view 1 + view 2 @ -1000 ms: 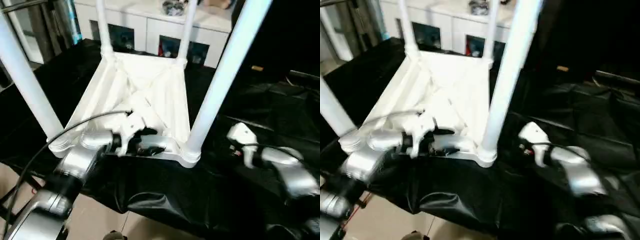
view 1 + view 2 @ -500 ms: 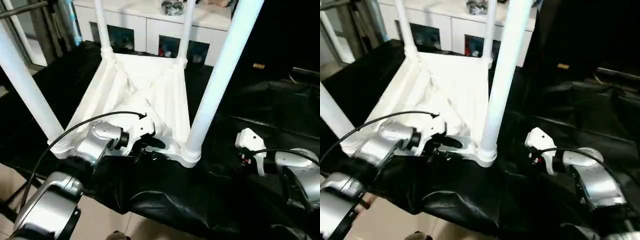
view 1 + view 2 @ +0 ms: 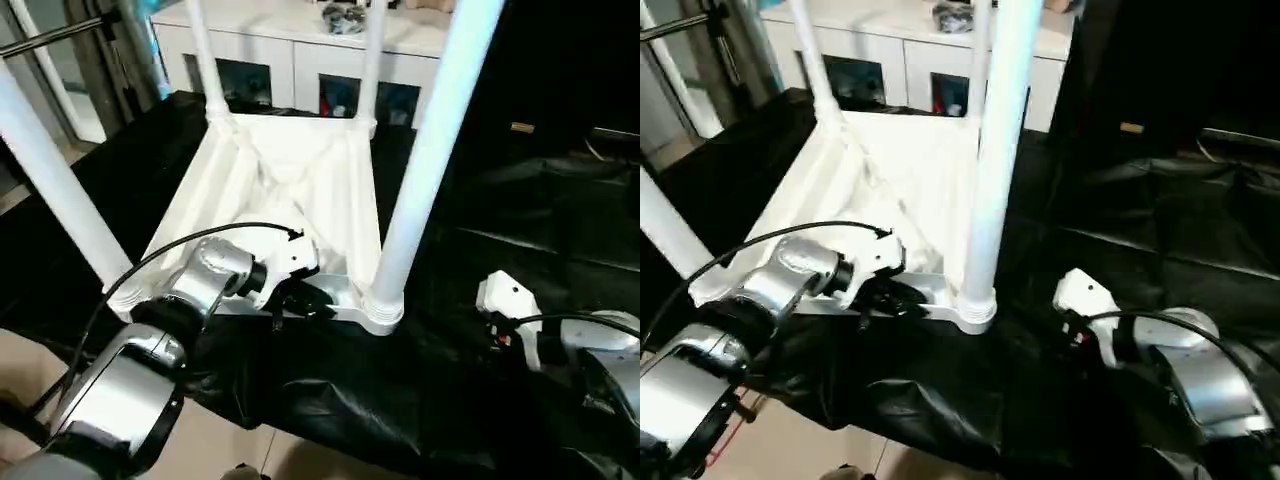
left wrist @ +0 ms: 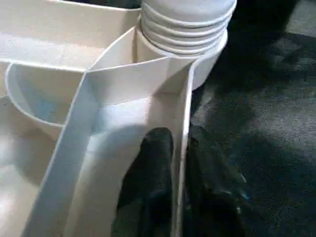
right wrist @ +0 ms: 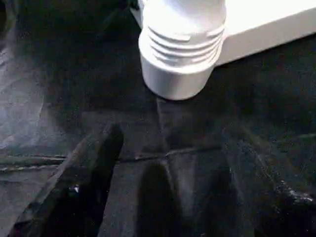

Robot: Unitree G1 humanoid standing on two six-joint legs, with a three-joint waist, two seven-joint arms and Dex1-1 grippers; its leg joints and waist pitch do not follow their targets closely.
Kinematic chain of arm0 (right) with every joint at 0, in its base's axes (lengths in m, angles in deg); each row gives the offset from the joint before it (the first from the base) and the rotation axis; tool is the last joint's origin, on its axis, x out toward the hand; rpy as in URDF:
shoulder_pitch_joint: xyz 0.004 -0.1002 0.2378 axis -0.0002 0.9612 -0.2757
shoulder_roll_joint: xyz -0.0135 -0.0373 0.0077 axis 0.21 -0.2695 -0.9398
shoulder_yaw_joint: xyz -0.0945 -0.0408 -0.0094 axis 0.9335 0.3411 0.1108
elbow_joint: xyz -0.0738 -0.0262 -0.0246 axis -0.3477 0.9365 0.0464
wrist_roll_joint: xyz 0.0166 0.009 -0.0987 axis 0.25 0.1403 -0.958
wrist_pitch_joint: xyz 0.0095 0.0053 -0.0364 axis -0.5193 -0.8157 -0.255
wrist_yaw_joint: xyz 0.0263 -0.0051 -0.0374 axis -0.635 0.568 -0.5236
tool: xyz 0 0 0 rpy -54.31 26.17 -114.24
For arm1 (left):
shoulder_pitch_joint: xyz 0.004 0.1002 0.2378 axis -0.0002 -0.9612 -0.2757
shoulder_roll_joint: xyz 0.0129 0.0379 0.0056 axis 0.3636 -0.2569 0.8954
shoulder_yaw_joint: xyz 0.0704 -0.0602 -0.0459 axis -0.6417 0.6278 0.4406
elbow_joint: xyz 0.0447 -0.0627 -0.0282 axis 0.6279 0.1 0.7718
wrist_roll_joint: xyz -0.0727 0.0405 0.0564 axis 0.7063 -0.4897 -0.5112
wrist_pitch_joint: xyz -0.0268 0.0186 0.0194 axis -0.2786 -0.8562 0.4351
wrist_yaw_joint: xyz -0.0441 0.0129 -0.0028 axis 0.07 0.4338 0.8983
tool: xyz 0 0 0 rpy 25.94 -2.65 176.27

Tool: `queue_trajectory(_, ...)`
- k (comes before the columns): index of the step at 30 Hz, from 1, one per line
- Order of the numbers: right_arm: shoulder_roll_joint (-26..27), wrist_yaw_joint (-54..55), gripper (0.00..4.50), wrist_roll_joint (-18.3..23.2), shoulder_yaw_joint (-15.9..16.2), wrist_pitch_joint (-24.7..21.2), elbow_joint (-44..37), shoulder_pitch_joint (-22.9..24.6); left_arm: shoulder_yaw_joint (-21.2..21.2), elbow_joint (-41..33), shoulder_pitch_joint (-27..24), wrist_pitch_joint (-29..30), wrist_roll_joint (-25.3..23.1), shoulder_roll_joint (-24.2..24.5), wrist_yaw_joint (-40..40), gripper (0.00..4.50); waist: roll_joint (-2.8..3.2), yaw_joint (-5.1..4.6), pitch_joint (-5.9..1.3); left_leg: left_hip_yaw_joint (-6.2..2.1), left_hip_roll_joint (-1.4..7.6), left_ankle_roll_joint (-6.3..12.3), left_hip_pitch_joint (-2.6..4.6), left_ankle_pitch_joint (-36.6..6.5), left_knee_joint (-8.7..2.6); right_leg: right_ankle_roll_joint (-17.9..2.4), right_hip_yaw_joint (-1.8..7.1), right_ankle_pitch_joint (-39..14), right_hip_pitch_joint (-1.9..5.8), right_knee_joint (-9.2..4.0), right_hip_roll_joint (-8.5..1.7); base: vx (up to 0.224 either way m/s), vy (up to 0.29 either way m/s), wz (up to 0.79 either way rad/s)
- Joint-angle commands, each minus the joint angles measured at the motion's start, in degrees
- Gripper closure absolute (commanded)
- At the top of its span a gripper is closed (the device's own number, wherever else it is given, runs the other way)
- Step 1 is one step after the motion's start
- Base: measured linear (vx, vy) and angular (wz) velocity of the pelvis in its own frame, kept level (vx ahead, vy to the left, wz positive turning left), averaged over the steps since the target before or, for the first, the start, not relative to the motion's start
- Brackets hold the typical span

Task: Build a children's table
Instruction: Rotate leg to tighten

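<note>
**Left hand pinches the table's rim**

The left wrist view shows the left hand (image 4: 178,148) clamped narrow astride the upturned children's table (image 3: 300,170) rim, beside a leg socket (image 4: 185,29). The right hand (image 5: 163,143) gapes wide, empty, socket just ahead.

An all-white plastic children's table (image 3: 290,170) lies upside down, its ribbed underside and four tapered tube legs the same plain white, on a glossy black sheet (image 3: 480,250) with pale highlights along its creases. Silver forearms carry white wrist housings and black fingers (image 4: 155,168). Behind stands a white cabinet (image 3: 300,50) with dark glass doors.
</note>
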Motion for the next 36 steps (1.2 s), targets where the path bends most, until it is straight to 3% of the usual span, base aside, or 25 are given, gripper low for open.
queue_trajectory(1,-0.37,0.53,0.94,1.22,-1.43,-1.91,-2.53,0.26,0.86,1.13,0.28,1.22,-0.51,-0.17,0.6,4.09,-0.58,-0.03,-3.51,0.09,0.68,2.84,0.91,-16.8,-3.82,-12.55,1.49,-15.2,2.93,-5.42,-2.07,0.0,0.0,0.0)
queue_trajectory(2,-0.22,0.87,0.77,1.62,-1.62,-2.71,-3.14,0.35,1.12,1.23,0.25,1.44,-0.42,-0.11,0.38,4.2,-0.46,-0.04,-3.52,0.06,0.73,2.89,0.92,-16.84,-3.85,-12.37,1.5,-15.9,2.86,-5.49,-2.19,0.0,0.0,0.0)
queue_trajectory(3,0.04,1.17,0.67,1.93,-1.72,-3.07,-3.55,0.42,1.03,0.94,-0.25,1.81,-0.59,0.28,0.09,4.22,-1.16,-0.17,-3.48,0.15,0.74,3.0,0.85,-16.78,-3.86,-12.1,1.5,-16.4,2.84,-5.59,-2.13,0.0,0.0,0.0)
queue_trajectory(5,0.29,1.55,0.6,2.26,-1.73,-3.37,-4.01,0.51,0.97,0.92,-0.68,1.79,-0.92,0.62,-0.23,4.37,-0.88,-0.1,-3.43,0.05,0.73,2.74,0.96,-17.39,-3.93,-11.19,1.52,-19.41,2.72,-5.76,-2.33,0.0,0.0,0.0)
queue_trajectory(6,1.57,2.24,0.57,4.19,-2.3,-4.63,-5.04,0.18,0.78,-0.22,-2.42,2.05,-1.39,1.74,-0.34,4.45,-2.18,-0.21,-3.38,0.15,0.75,2.99,0.77,-17.0,-3.97,-10.82,1.49,-19.64,2.77,-5.84,-2.29,0.0,0.0,0.0)
queue_trajectory(7,2.24,2.4,0.3,4.94,-2.52,-4.72,-5.07,-0.16,1.01,-0.99,-3.39,2.52,-1.26,2.08,0.1,4.5,-1.47,-0.16,-3.29,-0.1,0.69,2.79,0.48,-16.46,-4.18,-10.07,1.45,-20.63,2.87,-5.63,-2.48,0.0,0.0,0.0)
queue_trajectory(8,3.05,2.84,0.3,5.21,-2.42,-4.81,-5.14,-0.47,1.44,-1.91,-4.48,2.87,-1.01,2.57,0.68,4.5,-1.92,-0.53,-3.26,-0.19,0.83,2.65,0.39,-16.76,-4.33,-9.73,1.37,-20.99,2.89,-5.7,-2.52,0.0,0.0,0.0)
queue_trajectory(9,3.23,2.93,0.19,5.17,-2.35,-4.66,-5.06,-0.55,1.54,-2.06,-4.67,2.89,-0.95,2.68,0.76,4.5,-1.74,-0.63,-3.23,-0.28,0.86,2.34,0.36,-16.96,-4.43,-9.68,1.34,-21.12,2.85,-5.58,-2.5,0.0,0.0,0.0)
queue_trajectory(10,4.82,4.03,0.15,4.72,-1.83,-3.28,-4.62,-0.96,2.3,-3.76,-6.42,3.55,-0.35,3.44,1.38,4.5,-2.49,-0.94,-3.19,-0.15,0.78,2.24,0.45,-17.63,-4.41,-9.08,1.32,-22.42,2.67,-5.81,-2.41,0.0,0.0,0.0)
queue_trajectory(11,4.82,4.03,0.07,4.72,-1.83,-3.28,-4.62,-0.96,2.3,-3.76,-6.42,3.55,-0.35,3.44,1.38,4.5,-2.12,-1.16,-3.2,-0.16,0.75,2.07,0.59,-17.6,-4.48,-8.88,1.39,-23.24,2.53,-5.87,-2.55,0.0,0.0,0.0)
queue_trajectory(13,7.61,6.61,0.07,4.24,-1.64,-1.26,-3.79,-1.79,3.43,-7.9,-9.24,5.41,0.69,4.14,2.25,4.5,-2.41,-1.64,-3.1,-0.07,0.72,2.02,0.69,-17.69,-4.51,-8.37,1.45,-24.76,2.33,-6.09,-2.52,0.0,0.0,0.0)
queue_trajectory(14,9.06,7.63,0.07,4.4,-1.52,-0.6,-3.64,-2.19,4.07,-10.73,-10.91,6.67,1.38,4.46,2.7,4.5,-4.13,-1.46,-3.7,-0.15,0.98,2.4,0.5,-15.04,-4.3,-8.04,1.42,-22.91,2.74,-5.26,-2.91,0.0,0.0,0.0)
queue_trajectory(15,10.05,8.0,0.07,4.11,-0.92,-0.08,-2.36,-3.24,4.0,-12.19,-11.63,7.0,1.35,4.43,3.03,4.5,-5.19,-1.81,-3.15,0.02,0.9,2.74,0.06,-14.65,-4.59,-7.24,1.33,-23.68,2.44,-5.57,-2.62,0.0,0.0,0.0)
queue_trajectory(16,10.5,8.21,0.07,3.84,-0.51,0.13,-1.52,-3.87,3.86,-12.63,-11.83,6.94,1.2,4.36,3.25,4.5,-3.98,-1.9,-2.93,-0.17,0.87,2.36,0.31,-16.02,-4.83,-6.46,1.23,-27.26,2.13,-5.95,-2.86,0.0,0.0,0.0)
queue_trajectory(17,11.58,9.11,0.07,2.49,0.55,1.13,1.35,-5.59,3.53,-12.16,-11.7,5.89,0.6,3.98,4.11,4.5,-5.75,-2.1,-3.3,-0.15,0.85,2.12,0.29,-16.08,-4.57,-5.26,1.07,-29.11,2.19,-6.01,-2.95,0.0,0.0,0.0)
queue_trajectory(18,11.73,9.53,0.07,2.17,0.77,1.39,2.15,-6.1,3.48,-12.63,-11.8,6.05,0.33,3.8,4.52,4.5,-5.13,-2.04,-3.14,-0.27,0.9,1.68,0.45,-16.11,-4.76,-5.19,1.13,-29.23,1.96,-5.97,-2.97,0.0,0.0,0.0)
queue_trajectory(20,12.32,10.15,0.07,1.64,1.15,2.12,3.39,-6.92,3.37,-12.59,-11.65,6.2,0.07,3.62,4.66,4.5,-5.04,-1.81,-3.02,0.02,1.11,1.23,1.5,-18.89,-4.69,-5.28,1.47,-29.62,0.99,-6.62,-2.94,0.0,0.0,0.0)
queue_trajectory(21,13.56,10.54,0.07,1.21,1.46,3.03,6.11,-9.07,3.09,-13.05,-10.89,6.77,-0.16,3.17,3.95,4.5,-4.47,-1.69,-3.22,-0.1,1.24,0.83,1.62,-19.01,-4.81,-5.78,1.58,-27.91,1.13,-6.45,-3.0,0.0,0.0,0.0)
queue_trajectory(23,14.68,10.77,0.07,0.14,2.14,4.82,9.57,-11.17,2.97,-12.45,-9.85,6.6,-0.19,2.48,3.35,4.5,-4.35,-1.98,-3.43,-0.26,1.15,-0.5,1.29,-20.67,-5.25,-7.53,1.3,-22.11,1.48,-5.85,-2.41,0.0,0.0,0.0)
queue_trajectory(25,15.84,10.7,0.07,-1.19,3.54,6.57,12.15,-12.5,2.34,-13.55,-9.72,6.89,-1.36,2.91,3.35,4.5,-4.57,-1.9,-3.44,-0.08,1.14,-0.45,1.51,-21.3,-5.14,-8.81,1.58,-19.23,1.39,-5.73,-2.3,0.0,0.0,0.0)
queue_trajectory(27,16.93,9.66,0.07,-1.61,4.75,7.42,13.85,-13.51,2.74,-15.16,-9.99,8.08,-1.16,3.34,3.05,4.5,-4.95,-1.68,-3.57,-0.01,1.12,0.02,1.27,-20.53,-5.09,-9.68,1.72,-17.01,1.77,-5.46,-2.45,0.0,0.0,0.0)
queue_trajectory(28,17.33,9.68,0.07,-2.03,5.44,8.37,15.17,-14.15,2.99,-15.63,-10.13,8.43,-1.01,3.58,2.97,4.5,-4.85,-1.53,-3.63,0.0,1.1,0.25,1.17,-19.52,-5.01,-10.17,1.71,-16.17,1.82,-5.22,-2.58,0.0,0.0,0.0)
queue_trajectory(31,18.3,9.14,0.07,-2.31,6.73,9.11,17.31,-15.67,2.79,-17.95,-10.93,9.41,-1.07,5.29,1.79,4.5,-5.89,-1.35,-3.52,0.11,1.06,1.02,0.8,-17.22,-4.98,-9.86,1.63,-16.36,2.22,-5.21,-2.7,0.0,0.0,0.0)
queue_trajectory(34,19.21,8.34,0.07,-3.18,7.66,10.82,20.27,-16.79,1.89,-18.77,-12.03,9.24,-1.78,6.88,0.02,4.5,-5.52,-1.47,-3.37,-0.07,1.1,0.28,0.6,-16.98,-5.15,-9.05,1.52,-18.71,2.24,-5.26,-2.74,0.0,0.0,0.0)
queue_trajectory(36,19.52,8.55,0.07,-3.3,7.53,11.01,21.71,-17.1,1.41,-18.8,-12.42,9.33,-2.43,7.67,-0.41,4.5,-5.33,-1.5,-3.42,-0.07,1.17,-0.14,0.88,-16.96,-5.16,-9.2,1.58,-17.75,2.06,-5.22,-2.68,0.0,0.0,0.0)
